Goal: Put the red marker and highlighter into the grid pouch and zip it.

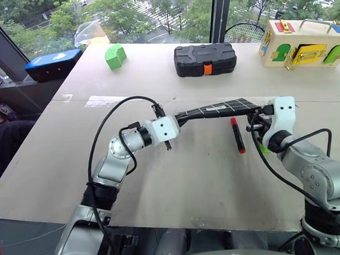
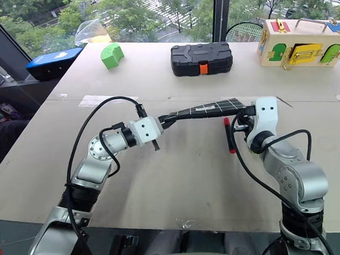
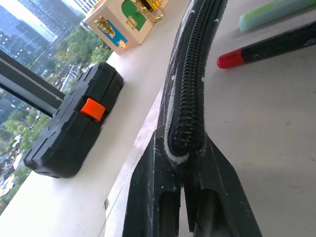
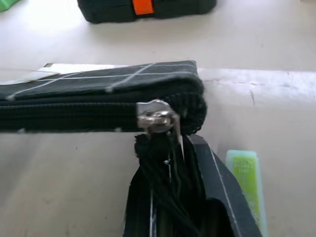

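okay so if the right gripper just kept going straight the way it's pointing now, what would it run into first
The grid pouch itself: the right gripper has its jaws shut at the zipper pull, at the pouch's end, so the pouch lies right in front. Beyond it, probably the black case, though depth is hard to judge.

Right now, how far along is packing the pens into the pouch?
Nothing is packed yet: the red marker and the highlighter lie on the table. In hand: the left gripper pinches one end of the grid pouch, and the right gripper is closed at its zipper pull. Left: opening, loading both pens, zipping.
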Motion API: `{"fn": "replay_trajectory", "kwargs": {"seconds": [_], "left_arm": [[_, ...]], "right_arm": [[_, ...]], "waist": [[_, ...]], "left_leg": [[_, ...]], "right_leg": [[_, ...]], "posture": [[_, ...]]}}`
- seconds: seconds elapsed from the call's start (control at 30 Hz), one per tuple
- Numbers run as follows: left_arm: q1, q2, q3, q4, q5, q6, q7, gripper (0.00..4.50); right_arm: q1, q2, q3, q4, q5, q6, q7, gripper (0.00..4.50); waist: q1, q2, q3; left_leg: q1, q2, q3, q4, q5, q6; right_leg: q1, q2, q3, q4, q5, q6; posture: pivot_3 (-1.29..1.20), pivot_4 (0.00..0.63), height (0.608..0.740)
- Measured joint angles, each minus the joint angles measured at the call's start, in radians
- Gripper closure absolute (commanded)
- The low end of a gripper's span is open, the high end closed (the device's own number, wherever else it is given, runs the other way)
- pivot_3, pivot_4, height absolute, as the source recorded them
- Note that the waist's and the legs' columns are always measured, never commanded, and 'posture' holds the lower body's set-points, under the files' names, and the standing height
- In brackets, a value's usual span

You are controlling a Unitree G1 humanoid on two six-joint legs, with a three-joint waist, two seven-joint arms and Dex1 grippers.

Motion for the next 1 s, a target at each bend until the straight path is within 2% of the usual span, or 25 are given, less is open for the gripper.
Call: {"fn": "replay_trajectory", "kwargs": {"seconds": [0.23, 0.47, 0.57, 0.7, 1.0], "left_arm": [[-0.001, -0.001, 0.000, 0.000, 0.017, 0.016, 0.018, 4.50], [-0.003, -0.003, 0.000, 0.000, 0.015, 0.026, 0.018, 4.50], [-0.004, -0.003, 0.000, 0.000, 0.014, 0.037, 0.018, 4.50], [-0.004, -0.005, 0.000, 0.000, 0.009, 0.044, 0.019, 4.50], [-0.005, -0.009, 0.000, 0.000, -0.002, 0.070, 0.019, 4.50]], "right_arm": [[0.028, -0.064, 0.014, -0.086, 0.034, 0.059, 0.052, 4.43], [0.046, -0.062, 0.017, -0.089, 0.034, 0.064, 0.057, 4.43], [0.059, -0.041, 0.008, -0.090, 0.037, 0.067, 0.050, 3.59], [0.065, 0.010, -0.018, -0.089, 0.037, 0.070, 0.021, 1.73], [0.045, 0.078, 0.000, -0.043, -0.029, -0.005, -0.056, 1.73]], "waist": [[0.000, 0.000, 0.000], [0.001, 0.000, 0.000], [0.001, 0.000, 0.000], [0.001, 0.000, 0.000], [0.000, 0.000, 0.000]], "left_leg": [[0.000, 0.000, 0.000, 0.000, 0.000, 0.000], [0.000, 0.000, 0.000, 0.000, 0.000, 0.000], [0.000, 0.000, 0.000, 0.000, 0.000, 0.000], [0.000, 0.000, 0.000, 0.000, 0.000, 0.000], [0.000, 0.000, 0.000, 0.000, 0.000, 0.000]], "right_leg": [[0.000, 0.000, 0.000, 0.000, 0.000, 0.000], [0.000, 0.000, 0.000, 0.000, 0.000, 0.000], [0.000, 0.000, 0.000, -0.001, 0.000, 0.000], [0.000, 0.000, 0.000, 0.000, 0.000, 0.000], [0.000, 0.000, 0.000, 0.000, 0.000, 0.000]], "posture": [[0.00, 0.150, 0.740], [0.00, 0.150, 0.740], [0.00, 0.150, 0.740], [0.00, 0.150, 0.740], [0.00, 0.150, 0.740]]}}
